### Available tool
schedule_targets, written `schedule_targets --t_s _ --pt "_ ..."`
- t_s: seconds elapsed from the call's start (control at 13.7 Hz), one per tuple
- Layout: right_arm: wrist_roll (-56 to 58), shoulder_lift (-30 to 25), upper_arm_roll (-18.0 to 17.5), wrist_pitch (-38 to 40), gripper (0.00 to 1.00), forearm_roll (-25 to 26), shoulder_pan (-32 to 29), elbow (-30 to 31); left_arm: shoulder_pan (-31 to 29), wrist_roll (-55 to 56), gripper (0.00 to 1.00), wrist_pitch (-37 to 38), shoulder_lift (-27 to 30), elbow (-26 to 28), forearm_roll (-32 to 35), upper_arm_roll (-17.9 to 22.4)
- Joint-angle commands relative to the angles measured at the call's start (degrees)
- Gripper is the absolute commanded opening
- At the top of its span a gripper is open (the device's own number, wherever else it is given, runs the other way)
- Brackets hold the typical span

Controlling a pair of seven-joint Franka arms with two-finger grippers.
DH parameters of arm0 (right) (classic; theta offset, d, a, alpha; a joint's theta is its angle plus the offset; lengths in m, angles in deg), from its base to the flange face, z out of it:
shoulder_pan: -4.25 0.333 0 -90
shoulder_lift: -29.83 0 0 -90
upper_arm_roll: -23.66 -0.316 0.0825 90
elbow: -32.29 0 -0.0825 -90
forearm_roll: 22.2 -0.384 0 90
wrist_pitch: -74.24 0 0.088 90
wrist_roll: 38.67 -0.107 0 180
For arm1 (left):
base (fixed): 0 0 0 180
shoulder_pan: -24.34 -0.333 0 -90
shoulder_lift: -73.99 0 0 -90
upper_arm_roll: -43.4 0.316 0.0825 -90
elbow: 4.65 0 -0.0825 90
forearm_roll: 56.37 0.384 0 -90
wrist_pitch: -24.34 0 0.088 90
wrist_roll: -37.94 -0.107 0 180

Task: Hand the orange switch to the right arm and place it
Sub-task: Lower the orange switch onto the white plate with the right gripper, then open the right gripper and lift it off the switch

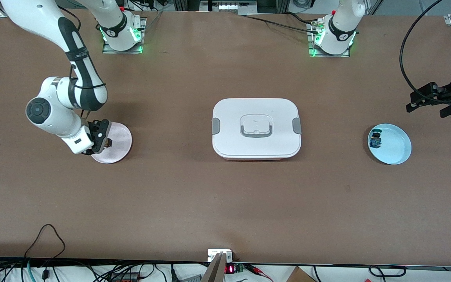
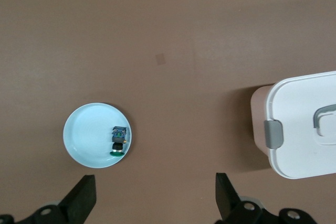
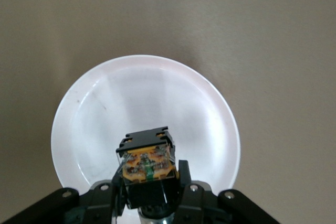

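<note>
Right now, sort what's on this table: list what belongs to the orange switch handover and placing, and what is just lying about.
Part of the job:
- orange switch, held in the shut right gripper
- pink plate under that gripper
- left gripper, open, waiting at the left arm's end

Just lying about:
- blue plate
- blue-green switch on it
- white lidded box mid-table

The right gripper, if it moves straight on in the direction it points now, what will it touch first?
Most likely the round pale pink plate: the right gripper, shut on the small orange switch, points down at it. The gap is unclear.
</note>
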Motion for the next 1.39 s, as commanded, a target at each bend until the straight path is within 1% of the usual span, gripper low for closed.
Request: schedule_targets --t_s 0.0,0.22,0.44,0.66,0.73,0.8,0.88,1.02,1.17,1.32 --pt "0.74 -0.41 0.06 -4.91 0.0 0.8 0.4 4.03 0.48 4.02 1.0 0.38 0.92 1.16 2.23 -0.52" --pt "0.74 -0.41 0.15 -8.35 0.0 0.8 1.11 7.38 0.48 5.89 1.0 0.91 0.92 1.25 2.23 -0.52" --pt "0.82 0.03 0.15 -8.44 0.0 0.8 1.11 8.26 0.05 3.53 1.0 3.72 -0.22 0.55 2.23 -0.35" --pt "0.74 0.38 0.15 -9.32 0.02 0.8 1.11 8.88 -0.22 1.41 1.0 3.29 -1.8 -2.17 2.14 -0.17" --pt "0.65 0.47 0.15 -9.06 0.14 0.71 1.02 8.79 -0.22 1.23 1.0 3.2 -1.81 -2.53 2.14 0.09" --pt "-0.31 0.47 0.15 -8.88 0.62 0.53 1.02 8.79 -0.22 0.97 1.0 2.85 -1.81 -2.7 2.23 0.18" --pt "0.38 0.38 0.23 -8.88 1.0 0.53 1.02 8.62 -0.22 0.53 1.0 2.06 -1.89 -2.71 2.58 0.27" --pt "0.47 -0.06 0.32 -8.88 1.0 0.53 0.85 8.44 -0.13 0.62 1.0 1.35 -2.33 -2.71 4.68 -0.26" --pt "0.03 -0.67 0.41 -8.79 1.0 0.36 0.76 7.83 0.31 0.62 1.0 1.26 -2.42 -2.71 4.78 -0.35" --pt "-0.32 -1.98 0.41 -7.14 1.0 0.36 0.84 5.47 0.39 0.62 1.0 1.26 -2.42 -2.79 4.78 -0.35"
